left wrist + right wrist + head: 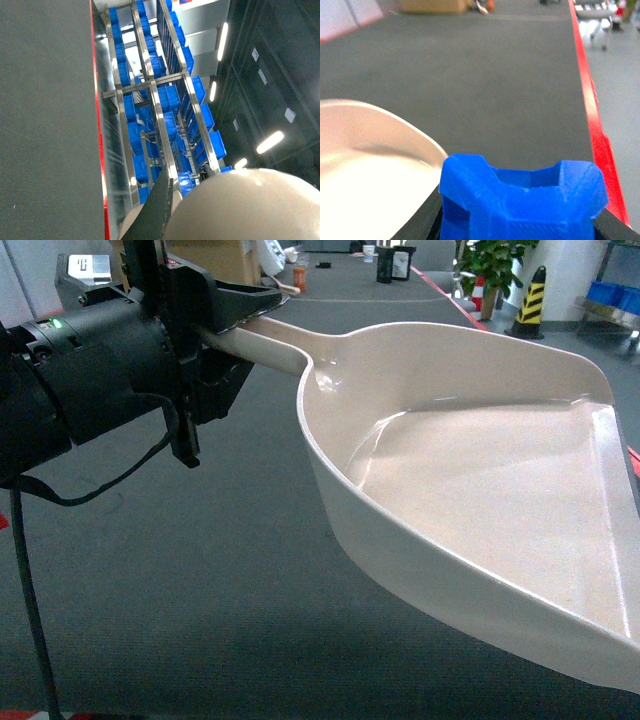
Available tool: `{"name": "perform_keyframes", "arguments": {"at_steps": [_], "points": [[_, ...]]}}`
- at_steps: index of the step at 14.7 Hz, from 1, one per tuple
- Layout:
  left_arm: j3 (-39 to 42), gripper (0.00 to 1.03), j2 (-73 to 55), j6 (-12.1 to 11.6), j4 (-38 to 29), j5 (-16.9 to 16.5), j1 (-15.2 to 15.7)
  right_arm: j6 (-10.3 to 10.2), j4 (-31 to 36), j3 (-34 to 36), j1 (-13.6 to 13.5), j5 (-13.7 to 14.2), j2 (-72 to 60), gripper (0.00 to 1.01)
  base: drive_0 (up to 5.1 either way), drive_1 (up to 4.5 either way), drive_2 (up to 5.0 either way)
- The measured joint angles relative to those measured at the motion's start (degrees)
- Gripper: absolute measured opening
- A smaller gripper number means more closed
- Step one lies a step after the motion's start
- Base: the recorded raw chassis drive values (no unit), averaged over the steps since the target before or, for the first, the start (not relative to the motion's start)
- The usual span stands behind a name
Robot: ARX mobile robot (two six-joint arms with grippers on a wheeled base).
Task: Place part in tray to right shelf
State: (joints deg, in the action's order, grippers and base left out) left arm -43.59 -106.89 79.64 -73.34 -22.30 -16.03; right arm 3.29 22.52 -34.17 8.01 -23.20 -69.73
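Right shelf (pixel 165 115) with blue crates (pixel 172 97) well apart, not yet approached. Tray (pixel 480 490) empty, held aloft by handle, left gripper (pixel 205 340) fingers clenched on it. Part (pixel 522 200) gripped in right fingers, just beside tray rim; placement and delivery both pending.

Dark grey table top (pixel 200 570), red edge strip (pixel 592 115); traffic cone (pixel 529 302), potted plant (pixel 493 265) standing far off

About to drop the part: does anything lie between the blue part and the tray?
Nothing. In the right wrist view the blue part sits beside the tray, grey table top beyond.
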Motion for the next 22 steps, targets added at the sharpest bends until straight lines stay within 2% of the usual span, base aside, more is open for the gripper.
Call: {"name": "perform_keyframes", "arguments": {"at_steps": [1, 3, 4, 5, 6, 7, 8, 9, 11, 12, 13, 14, 15, 17, 18, 19, 20, 21, 22], "points": [[0.0, 0.13, 0.0, 0.0, 0.0, 0.0, 0.0, -2.6, 0.3, -1.2, -4.7, 0.0, 4.4, 0.47, 0.0, 0.0, 0.0], [0.0, 0.13, 0.0, 0.0, 0.0, 0.0, 0.1, -7.2, 1.6, -3.7, -13.4, 2.7, 4.1, 0.47, 0.0, 0.0, 0.0], [0.0, 0.13, 0.0, 0.0, 0.0, 0.0, 0.1, -8.7, 1.9, -4.7, -17.4, 5.3, 1.6, 0.47, 0.0, 0.0, 0.0], [0.0, 0.13, 0.0, 0.0, 0.0, 0.0, 0.1, -10.6, 1.7, -6.1, -22.5, 9.3, -3.1, 0.47, 0.0, 0.0, 0.0], [0.0, 0.13, 0.0, 0.0, 0.0, 0.0, 0.0, -11.4, 1.4, -7.0, -25.3, 10.9, -5.8, 0.47, 0.0, 0.0, 0.0], [0.0, 0.13, 0.0, 0.0, 0.0, 0.0, 0.0, -13.0, -0.1, -9.2, -29.4, 12.3, -9.9, 0.47, 0.0, 0.0, 0.0], [0.0, 0.13, 0.0, 0.0, 0.0, 0.0, 0.0, -14.3, -1.7, -11.3, -32.3, 13.0, -12.7, 0.47, 0.0, 0.0, 0.0], [0.0, 0.13, 0.0, 0.0, 0.0, 0.0, 0.1, -14.4, -3.3, -12.6, -33.6, 14.8, -13.9, 0.52, 0.0, 0.0, 0.0], [0.0, 0.13, 0.0, -0.1, 0.0, 0.0, 0.1, -14.3, -2.7, -12.7, -32.6, 18.9, -12.6, 0.75, 0.0, 0.0, 0.0], [0.0, 0.13, 0.0, -0.1, 0.0, 0.0, 0.1, -14.2, -2.6, -12.7, -32.5, 19.3, -12.3, 0.76, 0.0, 0.0, 0.0], [0.0, 0.13, 0.0, 0.0, 0.0, 0.0, 0.1, -13.9, -2.6, -12.6, -31.8, 20.2, -10.7, 0.84, 0.0, 0.0, 0.0], [0.0, 0.13, 0.0, 0.0, 0.0, 0.0, 0.1, -13.6, -2.6, -12.1, -30.3, 21.2, -6.9, 0.97, 0.0, 0.0, 0.0], [0.0, 0.13, 0.0, -0.1, 0.0, 0.0, 0.1, -11.9, -2.2, -11.0, -28.0, 23.0, -2.0, 0.98, 0.0, 0.0, 0.0], [0.0, 0.13, 0.0, -0.1, 0.0, 0.0, 0.1, -5.9, 1.1, -5.8, -21.7, 29.6, 4.3, 0.98, 0.0, 0.0, 0.0], [0.0, 0.13, 0.0, 0.0, 0.0, 0.0, 0.1, -1.3, 3.1, -1.6, -17.9, 33.1, 6.2, 0.98, 0.0, 0.0, 0.0], [0.0, 0.13, 0.0, -0.1, 0.0, 0.0, 0.1, 3.1, 2.8, 3.7, -12.5, 34.5, 8.5, 0.98, 0.0, 0.0, 0.0], [0.0, 0.13, 0.0, -0.1, 0.0, 0.0, 0.1, 5.4, 4.1, 7.3, -9.0, 34.9, 9.5, 0.98, 0.0, 0.0, 0.0], [0.0, 0.13, 0.0, -0.1, 0.0, 0.0, 0.1, 6.1, 2.8, 10.6, -5.4, 34.4, 10.8, 0.98, 0.0, 0.0, 0.0], [0.0, 0.13, 0.0, -0.1, 0.0, 0.0, 0.1, 6.3, 2.5, 13.4, -3.4, 33.6, 12.1, 0.98, 0.0, 0.0, 0.0]]}}
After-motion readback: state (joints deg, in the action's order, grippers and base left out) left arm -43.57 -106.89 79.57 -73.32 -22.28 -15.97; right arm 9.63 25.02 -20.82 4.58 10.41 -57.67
